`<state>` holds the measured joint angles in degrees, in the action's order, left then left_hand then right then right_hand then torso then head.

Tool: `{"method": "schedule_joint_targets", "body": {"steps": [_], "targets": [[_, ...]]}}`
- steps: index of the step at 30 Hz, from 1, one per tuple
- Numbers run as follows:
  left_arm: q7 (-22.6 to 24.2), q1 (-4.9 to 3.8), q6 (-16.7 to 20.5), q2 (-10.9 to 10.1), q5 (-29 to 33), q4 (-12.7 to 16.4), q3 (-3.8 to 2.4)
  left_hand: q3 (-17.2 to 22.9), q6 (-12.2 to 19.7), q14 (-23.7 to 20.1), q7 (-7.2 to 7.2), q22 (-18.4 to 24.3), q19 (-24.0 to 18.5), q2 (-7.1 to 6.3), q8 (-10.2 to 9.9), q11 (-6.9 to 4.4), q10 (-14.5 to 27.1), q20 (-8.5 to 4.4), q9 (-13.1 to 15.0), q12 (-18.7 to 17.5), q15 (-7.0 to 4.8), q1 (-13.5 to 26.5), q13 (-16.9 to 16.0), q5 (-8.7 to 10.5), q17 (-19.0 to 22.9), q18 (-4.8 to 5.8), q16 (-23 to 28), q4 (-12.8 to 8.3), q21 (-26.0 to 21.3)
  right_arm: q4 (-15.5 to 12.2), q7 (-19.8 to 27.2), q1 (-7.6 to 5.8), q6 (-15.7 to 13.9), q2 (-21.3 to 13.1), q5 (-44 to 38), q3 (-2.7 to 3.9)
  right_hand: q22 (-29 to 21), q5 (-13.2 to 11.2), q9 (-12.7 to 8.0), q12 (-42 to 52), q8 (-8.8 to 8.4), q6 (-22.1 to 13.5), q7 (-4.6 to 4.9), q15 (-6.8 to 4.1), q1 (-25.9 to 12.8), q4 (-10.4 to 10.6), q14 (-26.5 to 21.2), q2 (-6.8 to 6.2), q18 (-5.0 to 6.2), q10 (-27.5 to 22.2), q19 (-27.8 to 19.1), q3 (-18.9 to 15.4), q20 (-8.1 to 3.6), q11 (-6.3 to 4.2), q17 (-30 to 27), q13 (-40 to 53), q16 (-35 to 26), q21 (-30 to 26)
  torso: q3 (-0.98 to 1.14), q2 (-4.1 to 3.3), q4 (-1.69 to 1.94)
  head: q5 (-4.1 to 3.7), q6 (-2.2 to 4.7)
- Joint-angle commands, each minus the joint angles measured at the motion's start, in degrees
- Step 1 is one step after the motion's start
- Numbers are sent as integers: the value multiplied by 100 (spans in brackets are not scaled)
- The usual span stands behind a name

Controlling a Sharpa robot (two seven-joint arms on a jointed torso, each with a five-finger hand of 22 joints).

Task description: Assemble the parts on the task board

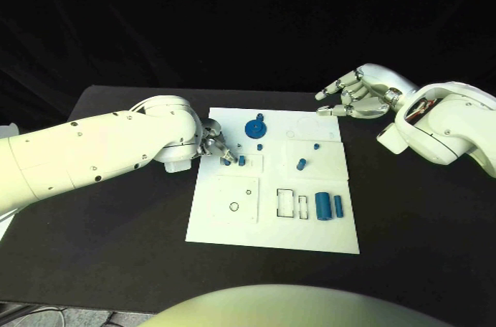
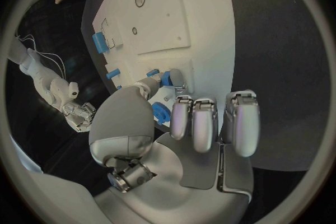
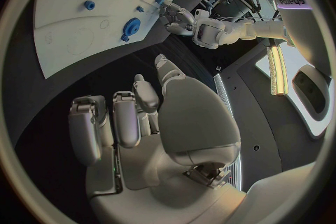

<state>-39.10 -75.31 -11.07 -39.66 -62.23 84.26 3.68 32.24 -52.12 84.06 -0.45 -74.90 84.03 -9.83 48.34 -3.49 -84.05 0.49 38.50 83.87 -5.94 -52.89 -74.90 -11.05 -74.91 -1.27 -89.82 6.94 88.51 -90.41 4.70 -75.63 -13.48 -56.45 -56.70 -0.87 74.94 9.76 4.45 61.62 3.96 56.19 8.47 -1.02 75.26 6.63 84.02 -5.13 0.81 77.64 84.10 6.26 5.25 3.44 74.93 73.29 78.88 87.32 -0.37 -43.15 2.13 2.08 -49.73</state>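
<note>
The white task board (image 1: 271, 219) lies mid-table. My left hand (image 1: 214, 146) hovers over its left edge; in the left wrist view a small blue part (image 2: 167, 79) shows between thumb and one finger, with the other fingers curled. A blue gear (image 1: 255, 130) stands just beyond it. A small blue peg (image 1: 302, 163) and two blue cylinders (image 1: 330, 206) sit further right. My right hand (image 1: 357, 97) hovers above the board's far right corner, fingers curled and holding nothing.
Black table (image 1: 114, 241) surrounds the board, with free room in front and on both sides. Rectangular and round recesses (image 1: 290, 203) mark the board's near half. The right wrist view shows the right hand (image 3: 154, 123) off the board (image 3: 70, 39), with the gear (image 3: 131, 27) beyond.
</note>
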Motion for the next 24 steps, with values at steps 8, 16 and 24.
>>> {"method": "schedule_joint_targets", "body": {"steps": [8, 16, 24], "targets": [[-656, 46, -129, -17, -31, -55, 38, -68, -64, 594, 3, -1336, 529, 6, -19, -34, -274, -52, 9, 38, -55, 70, -869, -39, -1509, 83, -18, 44, 29, -13, 52, 3, 45, -1, -14, 0, 873, 17, 7, -38, -5, -23, 0, 21, 12, 3, 271, 41, 82, -26, 121, -45, 29, -2, 72, -5, -21, -31, -1, -1, -3, -1, 0], [-674, 45, -125, -21, -89, -75, 37, -91, -74, 594, -1, -1349, 534, 3, -16, -37, -280, -54, 11, 46, -58, 68, -878, -40, -1509, 86, -18, 62, 38, -17, 51, 3, 41, -9, -14, 0, 873, 17, 7, -38, -5, -23, 0, 21, 12, 3, 271, 41, 82, -26, 121, -45, 29, -2, 72, -5, -21, -31, 0, 1, 1, -7, -8], [-690, 43, -167, -36, -130, -132, 34, -128, -92, 594, -13, -1365, 541, -16, -11, -46, -294, -59, 16, 67, -63, 33, -902, -43, -1509, 90, -18, 66, 49, -19, 51, 3, 39, -13, -14, 0, 859, 20, 7, -60, -5, -25, 0, 21, 17, 3, 266, 45, 86, -38, 110, -53, 29, -2, 55, -20, -40, -39, 1, 2, 1, -17, -9]]}}
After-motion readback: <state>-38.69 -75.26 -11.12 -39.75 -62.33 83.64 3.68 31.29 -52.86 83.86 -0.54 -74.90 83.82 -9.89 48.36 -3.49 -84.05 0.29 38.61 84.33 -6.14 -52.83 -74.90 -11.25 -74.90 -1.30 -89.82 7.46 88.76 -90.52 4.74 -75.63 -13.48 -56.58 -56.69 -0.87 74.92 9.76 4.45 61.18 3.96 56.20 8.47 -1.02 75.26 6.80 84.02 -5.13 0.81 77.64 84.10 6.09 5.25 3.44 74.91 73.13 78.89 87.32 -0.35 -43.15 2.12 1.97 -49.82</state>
